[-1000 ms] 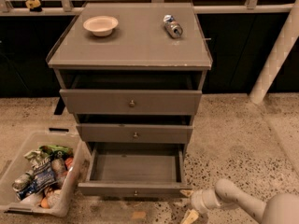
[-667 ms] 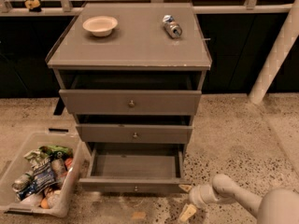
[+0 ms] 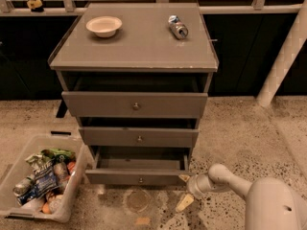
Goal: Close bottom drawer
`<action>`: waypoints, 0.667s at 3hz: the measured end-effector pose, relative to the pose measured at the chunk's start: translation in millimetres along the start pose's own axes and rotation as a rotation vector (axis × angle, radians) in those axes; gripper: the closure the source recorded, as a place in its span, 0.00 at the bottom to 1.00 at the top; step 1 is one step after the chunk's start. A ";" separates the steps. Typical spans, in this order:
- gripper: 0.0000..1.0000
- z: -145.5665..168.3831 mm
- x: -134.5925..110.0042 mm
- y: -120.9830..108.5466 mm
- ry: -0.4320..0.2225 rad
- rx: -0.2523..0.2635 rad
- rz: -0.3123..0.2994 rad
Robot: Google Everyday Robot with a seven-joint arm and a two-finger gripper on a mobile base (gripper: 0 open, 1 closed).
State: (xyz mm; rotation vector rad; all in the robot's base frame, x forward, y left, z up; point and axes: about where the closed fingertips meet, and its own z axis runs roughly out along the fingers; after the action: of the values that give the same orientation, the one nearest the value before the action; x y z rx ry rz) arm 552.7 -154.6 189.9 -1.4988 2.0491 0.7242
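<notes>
Hovers at lower right of centre as end effector [image 3: 185,190], spread and gripping nothing, upper fingertip [image 3: 184,178] at the right front corner of the bottom drawer [image 3: 140,176], partly pulled out at lower centre. Risks skewing and jamming it by pushing so far off-centre, or slipping past the corner.

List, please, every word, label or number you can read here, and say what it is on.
No text here can be read.
Can on the cabinet top: printed label, too blurred to read.
Packets in the bin: print too blurred to read.
Bowl and bottom drawer: no text visible.
Gripper, at that drawer's right front corner: no markings visible.
</notes>
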 end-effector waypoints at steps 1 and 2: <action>0.00 3.1 3.6 -7.8 -0.005 -0.005 0.017; 0.00 27.2 10.5 -10.3 -0.024 -0.081 0.064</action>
State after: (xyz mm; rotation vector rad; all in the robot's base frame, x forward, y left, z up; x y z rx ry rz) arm 562.0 -146.3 161.6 -1.4664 2.0812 0.8554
